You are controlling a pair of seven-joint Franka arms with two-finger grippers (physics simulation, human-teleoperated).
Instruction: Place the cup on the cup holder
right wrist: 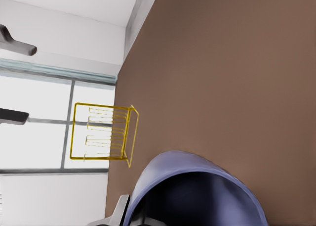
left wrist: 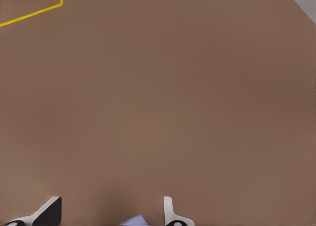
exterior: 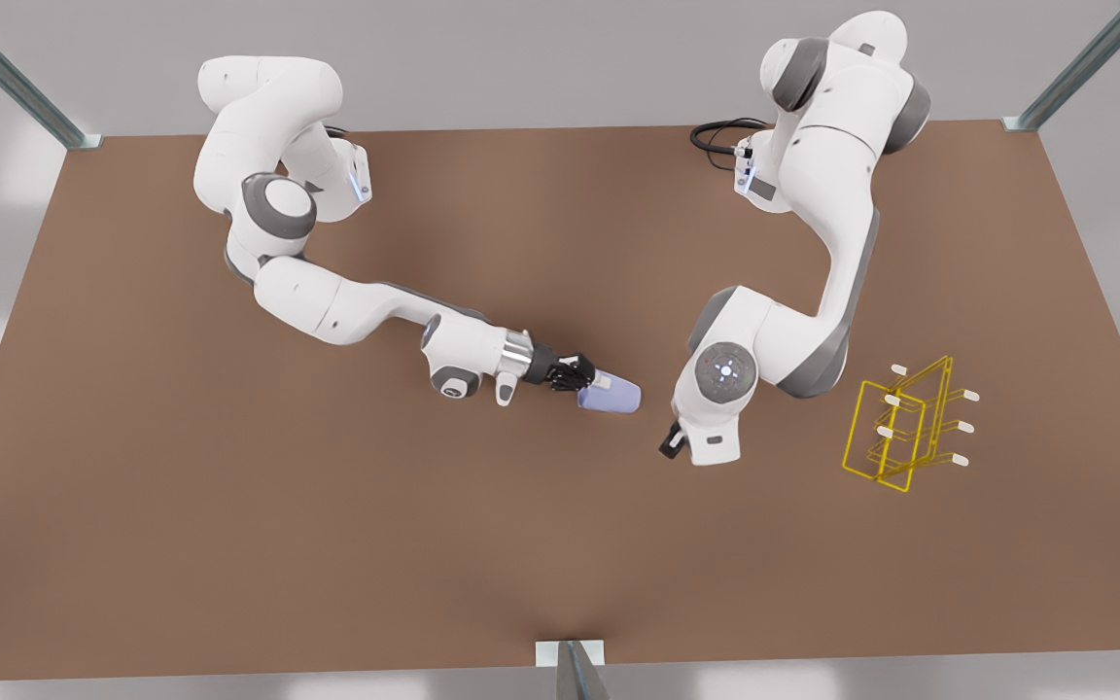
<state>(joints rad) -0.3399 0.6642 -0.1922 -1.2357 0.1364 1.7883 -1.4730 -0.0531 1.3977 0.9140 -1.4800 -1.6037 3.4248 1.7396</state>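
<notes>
Near the front edge of the brown worktop point(exterior: 229, 544), the surface lies bare. A little farther in, around the middle, the two end effectors sit close together. The left end effector point(exterior: 672, 439), on the arm at the front view's right, points down at the worktop. In the left wrist view its two fingers point(left wrist: 49, 212) are spread wide, with nothing between them but a sliver of lavender at the picture's edge.

Just beside it, toward the front view's left, is the small lavender-blue tapered cup point(exterior: 611, 397). It is tipped on its side and pinched by the dark fingers of the right end effector point(exterior: 587, 381), which reaches in level from the arm at the front view's left. Whether the cup touches the worktop cannot be told. In the right wrist view the cup point(right wrist: 197, 186) looms close to the camera.

Well apart from the cup, toward the front view's right, the thin yellow wire-frame cup holder point(exterior: 900, 428) with white-tipped pegs stands on the worktop. It also appears beyond the cup in the right wrist view point(right wrist: 103, 132). Farthest back, both white arm bases rise at the far edge.
</notes>
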